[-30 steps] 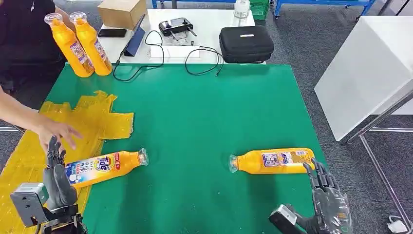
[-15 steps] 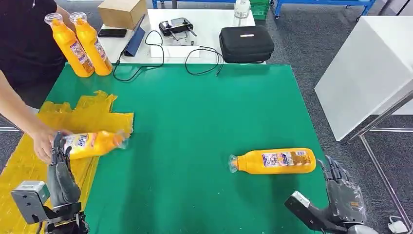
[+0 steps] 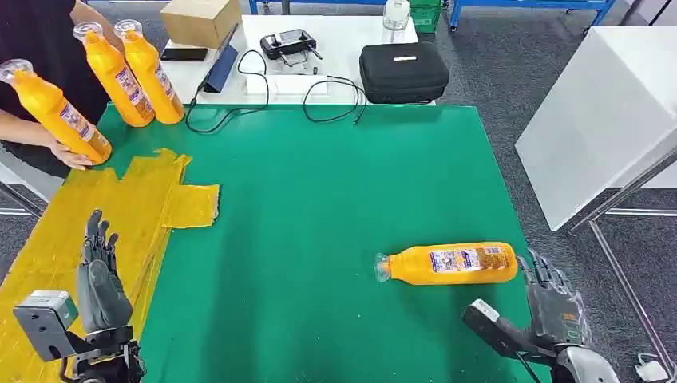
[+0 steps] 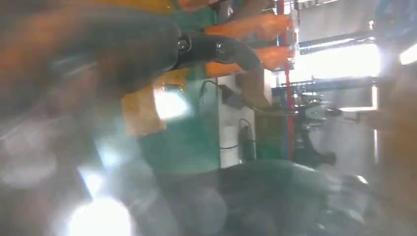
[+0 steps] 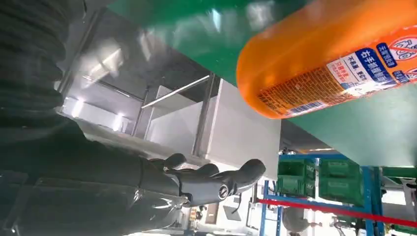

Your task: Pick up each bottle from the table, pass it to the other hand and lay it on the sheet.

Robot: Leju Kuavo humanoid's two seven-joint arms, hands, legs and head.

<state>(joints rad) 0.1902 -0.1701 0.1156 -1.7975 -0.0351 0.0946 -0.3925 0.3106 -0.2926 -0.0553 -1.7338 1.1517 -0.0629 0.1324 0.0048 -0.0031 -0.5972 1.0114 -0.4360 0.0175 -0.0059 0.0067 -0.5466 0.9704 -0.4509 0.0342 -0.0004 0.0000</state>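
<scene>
Biggest thing here is the green table (image 3: 319, 207), one of those, with one crinkly yellow sheet (image 3: 120, 207) spread over its near-left part. Bottle count is four, all orange: one lying bottle (image 3: 447, 264) on its side on the green at the near right, cap end toward the middle of the table, two standing bottles (image 3: 136, 76) close together at the far left corner, and one carried bottle (image 3: 57, 114) held tilted by a person's hand (image 3: 70, 154) at the left edge, just past the far end of the sheet. Behind the green table there's a white table (image 3: 343, 32) with one black case (image 3: 403, 72), one cardboard box (image 3: 199, 20), a controller and some black cables. Two robot hands: the right hand (image 3: 551, 299) sits just beside the flat base of the lying bottle, not touching it, fingers spread and nothing in them. The right wrist view shows that same base close up with a clear gap to the fingers (image 5: 216, 179). The left hand (image 3: 99, 275) is over the sheet, fingers apart and pointing away from the robot, holding nothing, well apart from the lying bottle
</scene>
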